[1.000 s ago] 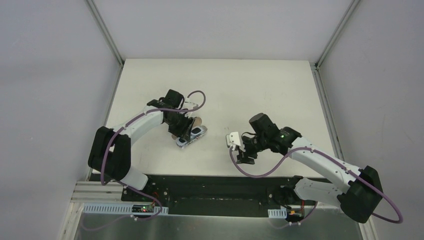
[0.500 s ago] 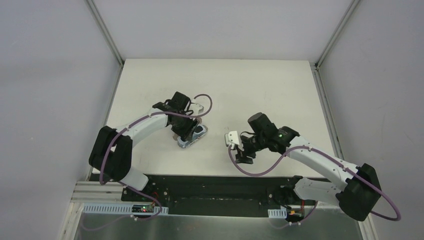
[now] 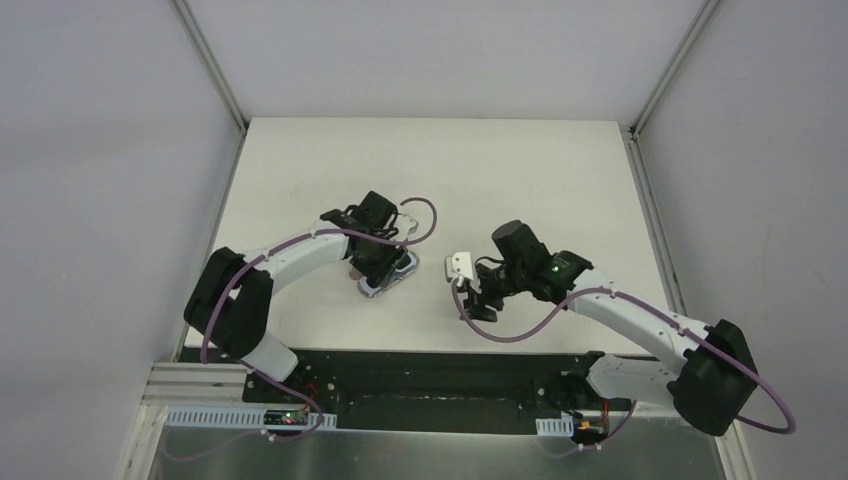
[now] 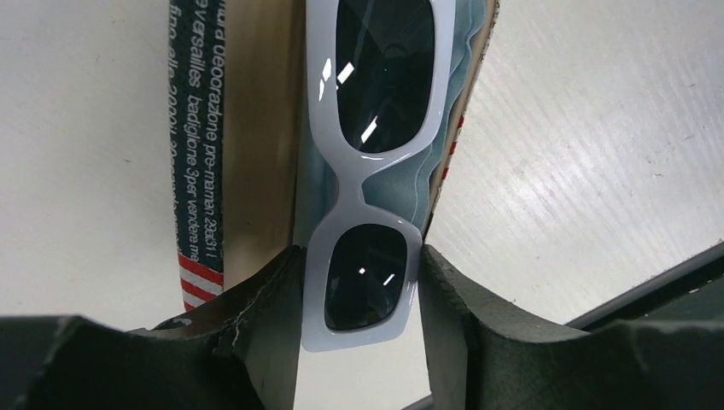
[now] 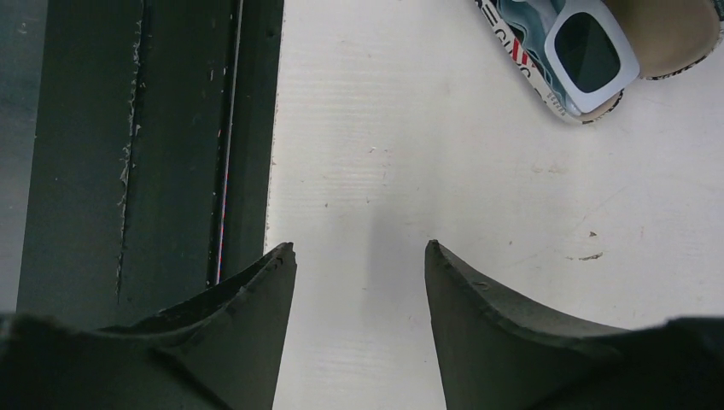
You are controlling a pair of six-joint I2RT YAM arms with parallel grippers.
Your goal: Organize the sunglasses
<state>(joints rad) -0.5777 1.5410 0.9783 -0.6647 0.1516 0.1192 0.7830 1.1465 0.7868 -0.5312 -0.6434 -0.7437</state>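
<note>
The sunglasses [image 4: 350,184] have a white frame and dark rectangular lenses. They lie lengthwise over a light blue cloth [image 4: 394,184] in the open printed case [image 4: 196,128]. My left gripper [image 4: 359,248] is shut on the sunglasses, one finger on each side of the near lens. In the top view this gripper [image 3: 381,262] stands over the case [image 3: 388,278] at centre left. My right gripper [image 5: 359,248] is open and empty above bare table; the sunglasses [image 5: 593,51] and case [image 5: 525,64] show in its far corner. In the top view it [image 3: 480,305] hangs right of the case.
A black strip [image 3: 420,370] runs along the table's near edge and also shows on the left of the right wrist view [image 5: 128,171]. Grey walls and aluminium posts [image 3: 215,70] enclose the white table [image 3: 500,170].
My left wrist has shifted right and a little nearer, staying over the case. My right gripper has drifted slightly left and stays open.
</note>
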